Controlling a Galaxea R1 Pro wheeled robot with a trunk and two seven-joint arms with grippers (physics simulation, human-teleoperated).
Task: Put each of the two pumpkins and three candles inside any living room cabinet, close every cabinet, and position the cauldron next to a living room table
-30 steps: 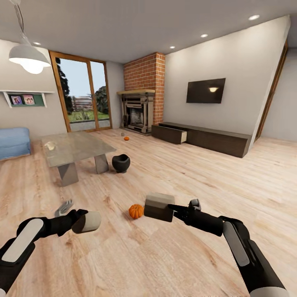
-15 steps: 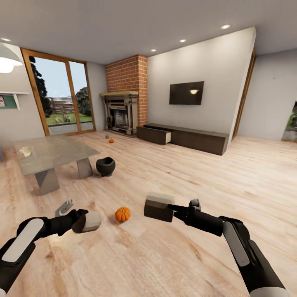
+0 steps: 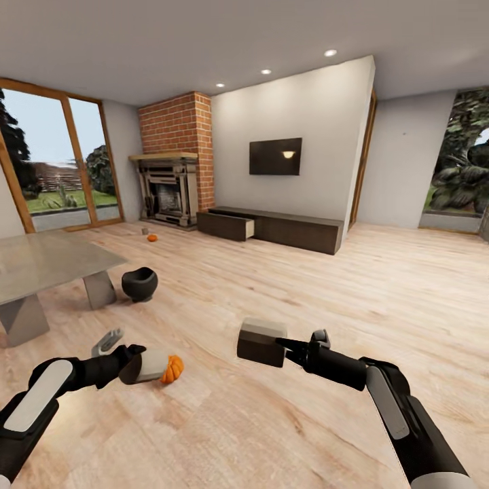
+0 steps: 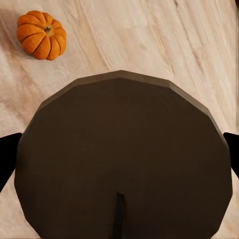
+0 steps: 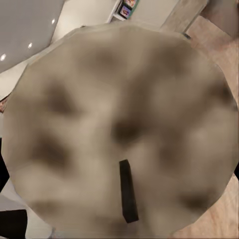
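My left gripper (image 3: 130, 364) is shut on a candle (image 3: 151, 365), a short pale cylinder whose dark round end (image 4: 119, 164) faces the left wrist camera. My right gripper (image 3: 288, 348) is shut on a second candle (image 3: 261, 341), whose mottled pale end (image 5: 119, 134) carries a dark wick. One orange pumpkin (image 3: 172, 369) lies on the floor just behind the left candle and is visible beside it as pumpkin (image 4: 42, 34). Another pumpkin (image 3: 152, 238) lies near the fireplace, with a small grey object (image 3: 144, 231) beside it. The black cauldron (image 3: 139, 284) stands next to the table (image 3: 47, 258). The long dark cabinet (image 3: 292, 231) has one drawer (image 3: 234, 226) pulled open.
A brick chimney with an ornate fireplace (image 3: 168, 193) fills the far corner, left of the cabinet. A TV (image 3: 275, 156) hangs above the cabinet. Glass doors (image 3: 61, 170) are on the left wall. Open wooden floor stretches between me and the cabinet.
The whole view has swung to the right, so the camera turned. The near pumpkin now sits beside the left candle in the picture. Both arms keep their pose and their candles.
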